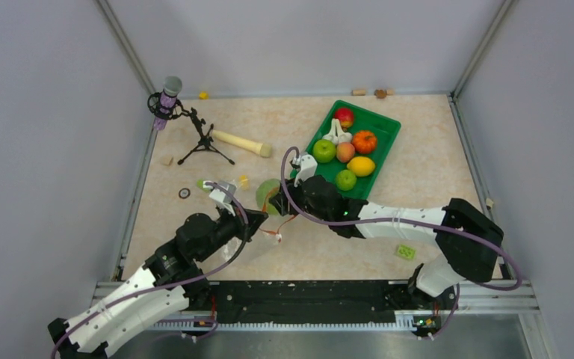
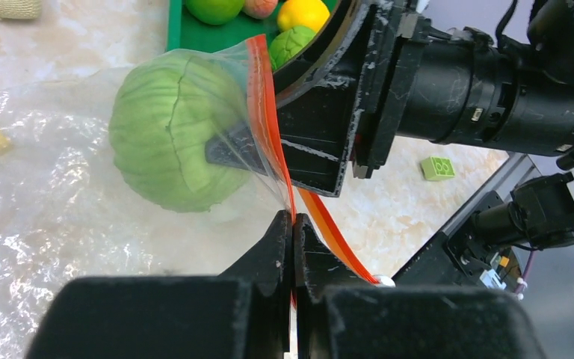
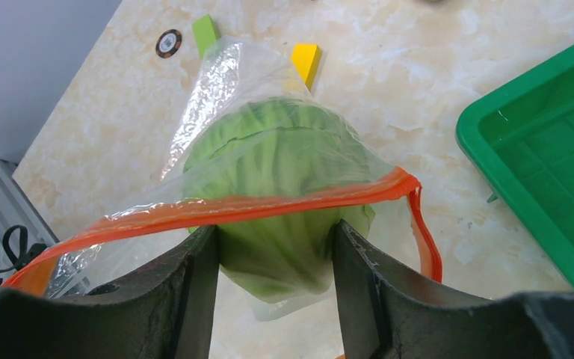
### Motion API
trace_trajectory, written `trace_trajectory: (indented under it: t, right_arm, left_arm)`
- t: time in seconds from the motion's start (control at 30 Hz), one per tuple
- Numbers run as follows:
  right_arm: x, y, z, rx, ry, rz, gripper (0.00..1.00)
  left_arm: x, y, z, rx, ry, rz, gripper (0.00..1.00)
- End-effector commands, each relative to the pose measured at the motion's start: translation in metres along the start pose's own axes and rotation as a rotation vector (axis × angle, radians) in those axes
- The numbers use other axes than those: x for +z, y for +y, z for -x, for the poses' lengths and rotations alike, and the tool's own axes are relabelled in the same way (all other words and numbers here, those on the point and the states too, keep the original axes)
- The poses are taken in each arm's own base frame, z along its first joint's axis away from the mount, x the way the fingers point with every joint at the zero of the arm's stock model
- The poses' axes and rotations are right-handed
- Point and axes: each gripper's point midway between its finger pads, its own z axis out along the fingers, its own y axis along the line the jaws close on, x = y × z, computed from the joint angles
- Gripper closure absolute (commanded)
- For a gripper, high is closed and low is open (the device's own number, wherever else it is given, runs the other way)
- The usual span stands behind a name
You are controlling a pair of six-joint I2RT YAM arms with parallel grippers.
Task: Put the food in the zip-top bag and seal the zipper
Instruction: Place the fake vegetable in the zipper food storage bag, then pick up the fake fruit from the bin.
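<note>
Cabbage point(image 3: 276, 172) sits apparently halfway inside the bag point(image 2: 37, 224), beside the tray point(image 3: 538, 172), clamped between the right gripper's point(image 3: 275, 235) wide-spread jaws; the left gripper's point(image 2: 293, 228) jaws are pinched tight on the zipper point(image 3: 269, 206).

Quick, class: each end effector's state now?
Left end effector: shut on orange-red zipper strip of clear plastic bag.
Right end effector: half open around pale green toy cabbage.

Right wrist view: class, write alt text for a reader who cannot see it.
The right pincer grips a pale green cabbage partway inside a clear zip-top bag, its orange-red zipper stretched across the cabbage. A green tray lies at right.
</note>
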Motion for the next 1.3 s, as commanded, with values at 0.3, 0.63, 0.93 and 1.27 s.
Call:
trace_trajectory:
  t: [0.3,0.63,0.93,1.27]
  right_arm:
    - [-0.025,0.046,0.051,0.009,-0.135,0.202,0.01]
    - [-0.07,0.035,0.065,0.008,-0.176,0.185,0.01]
    - [-0.099,-0.067,0.07,0.057,-0.196,-0.341,0.01]
    - [-0.106,-0.137,0.066,0.12,-0.137,-0.521,0.01]
  left_arm:
    - [-0.006,0.021,0.025,-0.073,-0.12,0.141,1.0]
    - [-0.011,0.028,0.03,-0.09,-0.155,0.176,1.0]
    - [-0.022,0.014,0.05,-0.104,-0.242,0.106,1.0]
    - [-0.032,-0.005,0.097,-0.138,-0.307,0.105,1.0]
